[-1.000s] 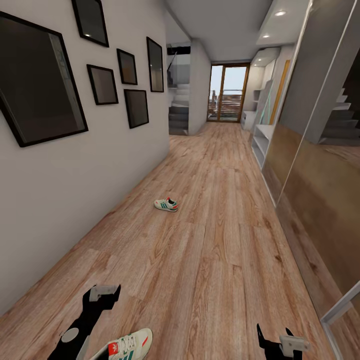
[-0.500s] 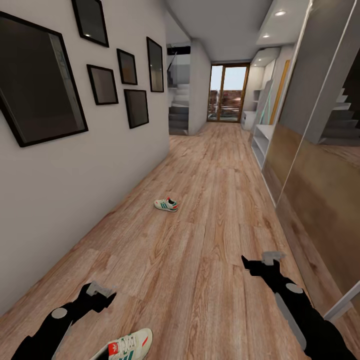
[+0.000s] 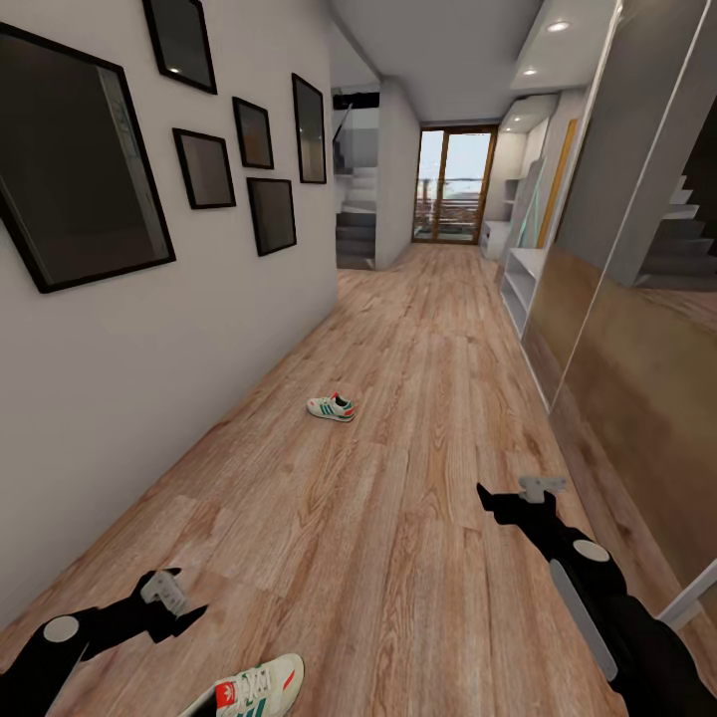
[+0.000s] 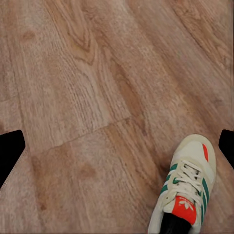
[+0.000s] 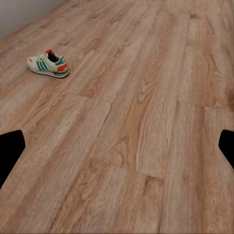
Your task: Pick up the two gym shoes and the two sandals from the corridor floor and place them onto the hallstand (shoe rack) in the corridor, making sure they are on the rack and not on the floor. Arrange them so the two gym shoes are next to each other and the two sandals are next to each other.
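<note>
While both grippers, left gripper point(image 3: 169, 605) and right gripper point(image 3: 518, 495), hang spread wide and empty over grainy wood-plank floor point(image 3: 418, 418), one cream green-striped sneaker point(image 3: 331, 406) lies mid-frame, another sneaker point(image 3: 254, 689) bottom-left.

The wood-plank corridor floor point(image 3: 428, 398) carries two gym shoes: one point(image 3: 254, 689) lies just beside the left hand point(image 3: 169, 602), the other point(image 3: 331, 407) well ahead of both hands.
</note>
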Robot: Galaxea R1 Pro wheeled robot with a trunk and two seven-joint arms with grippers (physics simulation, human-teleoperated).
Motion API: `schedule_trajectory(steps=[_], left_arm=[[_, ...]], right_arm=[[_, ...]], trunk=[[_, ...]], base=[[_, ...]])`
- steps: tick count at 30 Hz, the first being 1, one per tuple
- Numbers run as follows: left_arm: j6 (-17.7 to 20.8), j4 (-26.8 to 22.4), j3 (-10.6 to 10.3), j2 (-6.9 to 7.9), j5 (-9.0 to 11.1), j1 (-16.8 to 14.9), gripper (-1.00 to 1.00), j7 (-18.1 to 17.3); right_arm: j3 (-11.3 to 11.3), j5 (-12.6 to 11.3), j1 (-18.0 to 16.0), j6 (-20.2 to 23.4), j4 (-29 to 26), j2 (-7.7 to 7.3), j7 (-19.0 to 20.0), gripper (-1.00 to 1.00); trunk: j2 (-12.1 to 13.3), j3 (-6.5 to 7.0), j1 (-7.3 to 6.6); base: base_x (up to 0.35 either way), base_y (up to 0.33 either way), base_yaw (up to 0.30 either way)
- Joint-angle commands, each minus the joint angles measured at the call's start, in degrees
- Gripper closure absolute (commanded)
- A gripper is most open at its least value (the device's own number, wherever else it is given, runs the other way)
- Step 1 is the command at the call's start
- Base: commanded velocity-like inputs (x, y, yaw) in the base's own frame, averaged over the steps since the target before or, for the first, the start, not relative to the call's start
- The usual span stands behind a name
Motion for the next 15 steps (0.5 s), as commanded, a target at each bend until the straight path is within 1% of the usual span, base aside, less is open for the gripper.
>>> schedule_trajectory(steps=[1, 7, 8, 9, 13, 15], left_arm=[[-0.7, 0.0, 0.3, 0.13, -0.6, 0.0, -1.00, -0.5], [-1.5, 0.1, 0.3, 0.56, -0.6, 0.1, -1.00, -1.2], [-1.6, 0.1, 0.3, 0.60, -0.6, 0.2, -1.00, -1.2], [-1.6, 0.1, 0.3, 0.66, -0.5, 0.2, -1.00, -1.3], [-1.7, 0.1, 0.4, 0.61, -0.5, 0.2, -1.00, -1.4], [-1.7, 0.2, 0.3, 0.47, -0.4, 0.2, -1.00, -1.4]], right_arm=[[0.1, -0.3, 0.0, 0.3, -0.2, -0.08, 0.0, -1.00], [0.2, -0.3, 0.0, 1.8, -0.5, -0.25, 0.0, -1.00], [0.2, -0.3, 0.0, 2.2, -0.6, -0.27, 0.0, -1.00], [0.3, -0.3, 0.0, 3.5, -0.6, -0.30, 0.0, -1.00], [0.2, -0.3, 0.0, 4.7, -0.6, -0.32, 0.0, -1.00], [0.1, -0.3, 0.0, 5.3, -0.7, -0.35, 0.0, -1.00]], trunk=[[0.0, -0.05, -0.01], [0.0, -0.05, -0.01], [0.0, -0.05, -0.01], [0.0, -0.05, -0.01], [0.0, -0.05, -0.01], [-0.8, -0.41, 0.43]], base=[[0.000, 0.000, 0.000], [0.000, 0.000, 0.000], [0.000, 0.000, 0.000], [0.000, 0.000, 0.000], [0.000, 0.000, 0.000], [0.000, 0.000, 0.000]])
